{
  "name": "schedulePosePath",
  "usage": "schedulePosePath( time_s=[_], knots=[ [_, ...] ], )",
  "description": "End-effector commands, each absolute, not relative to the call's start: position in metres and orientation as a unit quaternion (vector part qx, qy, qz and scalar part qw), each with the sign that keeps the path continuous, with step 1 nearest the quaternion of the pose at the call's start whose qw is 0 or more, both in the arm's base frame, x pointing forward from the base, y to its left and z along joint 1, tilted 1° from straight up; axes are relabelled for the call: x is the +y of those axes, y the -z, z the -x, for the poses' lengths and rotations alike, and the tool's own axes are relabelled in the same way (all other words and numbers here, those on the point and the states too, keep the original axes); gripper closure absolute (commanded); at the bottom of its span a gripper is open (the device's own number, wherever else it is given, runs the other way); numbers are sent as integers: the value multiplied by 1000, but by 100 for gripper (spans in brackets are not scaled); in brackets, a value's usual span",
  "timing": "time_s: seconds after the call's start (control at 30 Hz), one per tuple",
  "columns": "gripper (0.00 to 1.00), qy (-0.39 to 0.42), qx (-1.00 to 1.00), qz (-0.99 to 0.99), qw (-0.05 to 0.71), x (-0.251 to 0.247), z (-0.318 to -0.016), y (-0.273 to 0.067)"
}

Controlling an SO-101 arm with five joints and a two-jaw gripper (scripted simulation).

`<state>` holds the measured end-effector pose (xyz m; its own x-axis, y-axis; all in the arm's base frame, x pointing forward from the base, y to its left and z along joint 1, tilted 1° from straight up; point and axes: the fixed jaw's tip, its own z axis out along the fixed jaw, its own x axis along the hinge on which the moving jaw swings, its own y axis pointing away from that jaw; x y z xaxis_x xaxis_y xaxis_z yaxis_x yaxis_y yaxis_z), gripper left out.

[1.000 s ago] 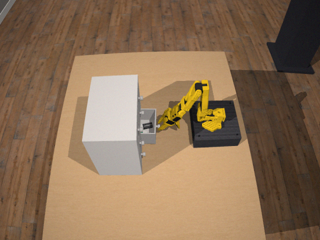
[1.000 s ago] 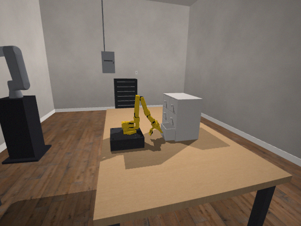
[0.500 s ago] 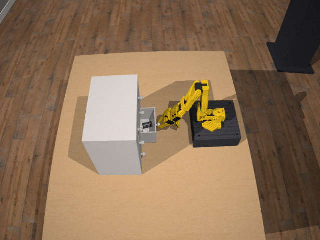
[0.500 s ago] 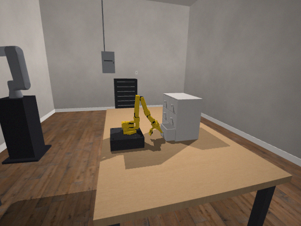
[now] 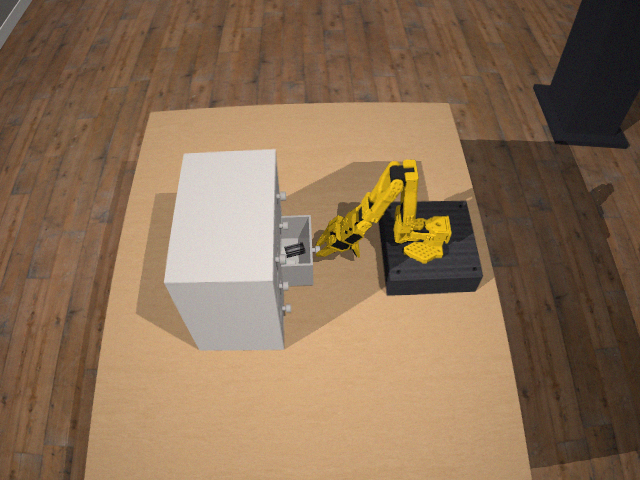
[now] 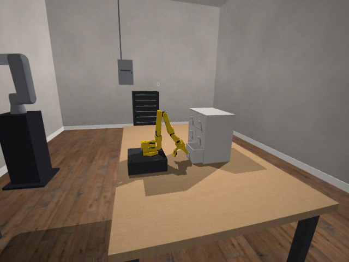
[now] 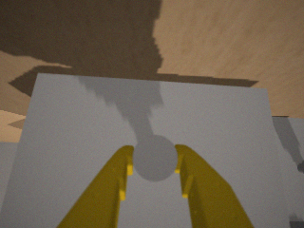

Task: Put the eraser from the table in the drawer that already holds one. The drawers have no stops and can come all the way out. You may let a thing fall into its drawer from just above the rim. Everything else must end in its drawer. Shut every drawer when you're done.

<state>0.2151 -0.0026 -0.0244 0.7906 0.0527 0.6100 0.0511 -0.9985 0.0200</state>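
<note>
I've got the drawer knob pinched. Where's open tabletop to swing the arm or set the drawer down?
Gripper is shut on the knob of the open drawer. Crowded between cabinet and black base. Bare tabletop spreads on the near side of both, toward the table's near edge.

Matt pale wood surface (image 5: 320, 392). Matt grey cabinet (image 5: 222, 232), smooth. Glossy yellow plastic hand (image 7: 153, 182) clamped on smooth grey knob (image 7: 153, 163). Dark plank floor (image 5: 77, 77), worn grain.

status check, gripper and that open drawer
Gripper shut on drawer knob. Drawer part open, dark ribbed item inside. No eraser in view on the tabletop.
</note>
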Motion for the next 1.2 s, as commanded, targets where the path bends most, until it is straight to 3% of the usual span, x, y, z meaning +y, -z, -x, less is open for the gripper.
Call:
schedulePosePath(
  time_s=[0.0, 1.17],
  knots=[
    [100, -322, 28, -946, 0, -2, -216, 25],
    [100, -323, 13, -946, -4, -2, -238, 24]
  ],
)
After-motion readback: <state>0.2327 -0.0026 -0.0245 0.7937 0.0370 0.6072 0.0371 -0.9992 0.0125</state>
